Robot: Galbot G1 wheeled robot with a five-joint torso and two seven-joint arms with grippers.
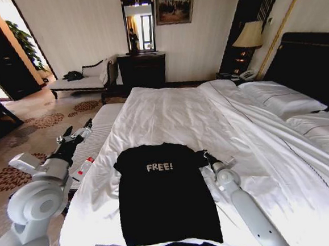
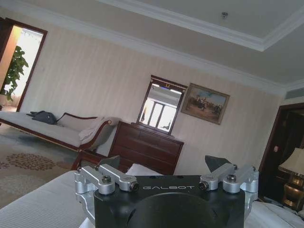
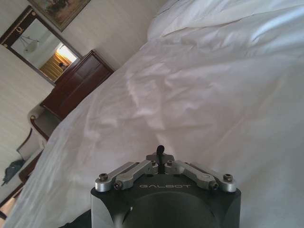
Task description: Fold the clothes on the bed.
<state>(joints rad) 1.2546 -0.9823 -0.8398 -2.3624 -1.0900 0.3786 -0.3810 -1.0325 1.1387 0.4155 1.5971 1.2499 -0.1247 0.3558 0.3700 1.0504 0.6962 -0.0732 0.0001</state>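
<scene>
Head view first: we see the black short-sleeved T-shirt with white "FREE!" lettering (image 1: 166,198) flat on the white-duveted bed (image 1: 169,114), long axis running away from us, our right gripper (image 1: 206,156) at its sleeve. Left wrist view: our left gripper (image 2: 168,167) is spread wide, aloft. Right wrist view: fingertips (image 3: 160,151) pinched together over duvet.
</scene>
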